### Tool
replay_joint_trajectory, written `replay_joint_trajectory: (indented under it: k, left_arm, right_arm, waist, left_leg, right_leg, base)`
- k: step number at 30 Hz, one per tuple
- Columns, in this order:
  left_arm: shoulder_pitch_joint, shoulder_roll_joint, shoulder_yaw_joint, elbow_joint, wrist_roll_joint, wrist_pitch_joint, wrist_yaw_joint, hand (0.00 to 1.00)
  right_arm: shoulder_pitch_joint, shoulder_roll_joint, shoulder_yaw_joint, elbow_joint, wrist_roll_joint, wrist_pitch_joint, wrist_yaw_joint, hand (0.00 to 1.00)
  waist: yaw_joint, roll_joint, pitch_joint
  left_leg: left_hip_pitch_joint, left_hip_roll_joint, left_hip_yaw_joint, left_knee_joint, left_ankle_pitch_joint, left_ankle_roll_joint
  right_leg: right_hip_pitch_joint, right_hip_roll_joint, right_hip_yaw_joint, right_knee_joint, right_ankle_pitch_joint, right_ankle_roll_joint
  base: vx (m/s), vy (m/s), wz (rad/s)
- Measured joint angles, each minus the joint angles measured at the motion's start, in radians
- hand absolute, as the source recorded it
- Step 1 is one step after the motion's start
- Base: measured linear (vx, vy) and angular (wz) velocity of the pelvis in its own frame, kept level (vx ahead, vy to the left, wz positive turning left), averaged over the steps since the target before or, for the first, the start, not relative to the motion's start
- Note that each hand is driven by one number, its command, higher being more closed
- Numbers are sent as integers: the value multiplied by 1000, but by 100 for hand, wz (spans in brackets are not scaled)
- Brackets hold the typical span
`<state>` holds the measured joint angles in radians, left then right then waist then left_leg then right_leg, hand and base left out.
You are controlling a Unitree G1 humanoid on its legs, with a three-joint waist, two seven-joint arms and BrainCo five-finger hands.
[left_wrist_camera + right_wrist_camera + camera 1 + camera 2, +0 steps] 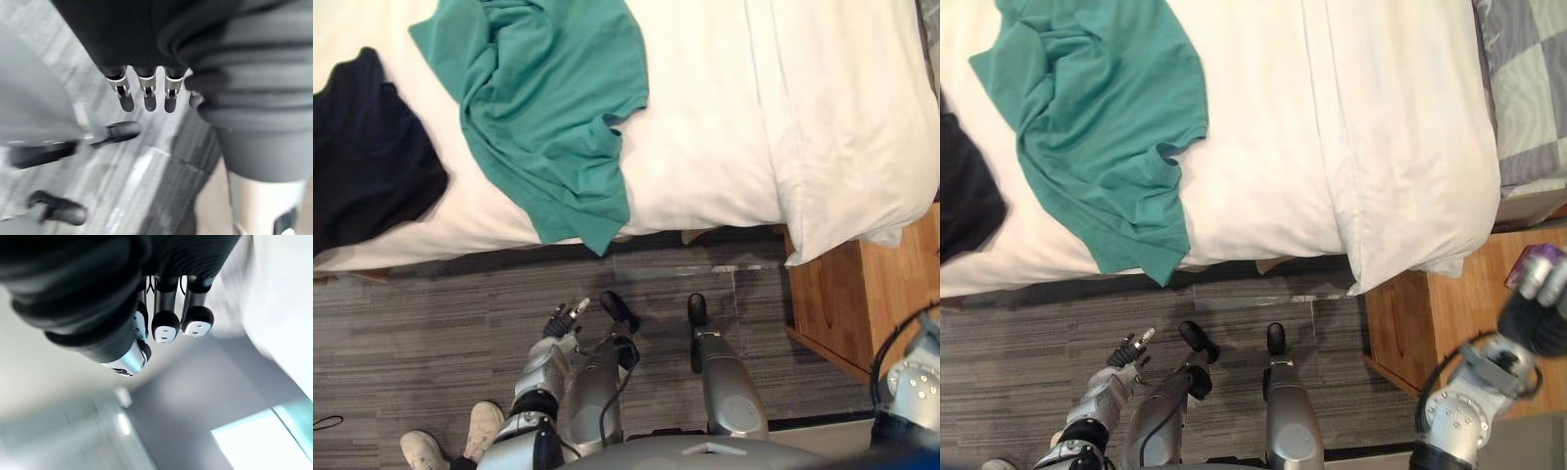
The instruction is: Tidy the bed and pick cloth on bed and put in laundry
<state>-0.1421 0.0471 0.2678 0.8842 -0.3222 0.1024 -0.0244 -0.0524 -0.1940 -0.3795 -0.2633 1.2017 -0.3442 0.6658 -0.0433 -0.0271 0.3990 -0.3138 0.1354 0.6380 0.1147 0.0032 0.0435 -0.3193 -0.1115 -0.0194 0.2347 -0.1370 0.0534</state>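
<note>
Where the bed [705,127] ends at its near edge, a green cloth [548,108] lies crumpled on the white cover, and its lower corner hangs over that edge toward the floor [431,333]. A black cloth [367,157] lies near it on the bed's left side, reaching close to the same edge, apart from the green one. A white pillow [852,127] at the right overhangs the edge above a wooden nightstand [862,304]. Between bed and robot runs an open strip of grey carpeted floor. The left hand [563,319] hangs low over this strip, fingers straight and holding nothing, well short of the bed. The right hand [1540,311] is raised beside the nightstand, its fingers curled with nothing in them. A person's white shoes [484,426] stand on the floor at lower left.
</note>
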Motion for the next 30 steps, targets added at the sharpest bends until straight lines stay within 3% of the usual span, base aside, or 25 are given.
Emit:
replay_joint_trajectory:
  k: [5,8,11,16,20,25,30]
  left_arm:
    - [9,5,-70,-32,6,-25,27,0]
    - [-2,5,-104,-37,17,-73,32,0]
    - [-45,4,-107,-37,-11,-97,32,0]
    - [-119,1,-80,-36,-21,-117,36,0]
    - [-157,-22,-47,-36,-44,-124,53,0]
    - [-182,-48,-18,-35,-53,-124,74,0]
    - [-189,-73,28,-27,-60,-123,74,0]
  right_arm:
    - [-160,-14,169,-16,-170,75,-98,100]
    - [-290,-22,245,3,-233,111,-191,100]
    - [-393,-27,263,75,-245,120,-269,100]
    - [-530,-28,265,188,-213,110,-323,100]
    - [-586,-10,260,229,-152,72,-247,100]
    - [-616,1,232,289,-128,70,-171,100]
    - [-567,71,169,351,33,64,-44,100]
  waist:
    - [42,3,2]
    - [55,30,19]
    - [64,53,47]
    - [69,71,112]
    - [71,79,130]
    - [67,80,130]
    - [67,80,130]
  left_leg:
    - [-97,6,-55,47,7,18]
    - [-197,-3,-88,65,23,39]
    - [-284,-19,-103,62,46,46]
    - [-399,-27,-107,30,95,39]
    - [-442,-31,-98,1,129,37]
    - [-437,-35,-100,-58,160,-6]
    - [-400,-42,-80,-99,174,-19]
  right_leg:
    - [-71,-8,-47,49,-8,-6]
    - [-169,-23,-75,103,-17,-7]
    - [-278,-40,-79,172,-33,-5]
    - [-431,-46,-80,231,-33,-9]
    - [-502,-47,-75,257,-30,-14]
    - [-523,-39,-79,258,-26,-26]
    - [-508,-35,-66,246,-21,-30]
  base:
    - [-33,-11,32]
    - [-35,8,30]
    - [-51,6,28]
    - [-68,-12,11]
    - [-36,-12,1]
    - [-25,-11,1]
    - [-25,5,-8]
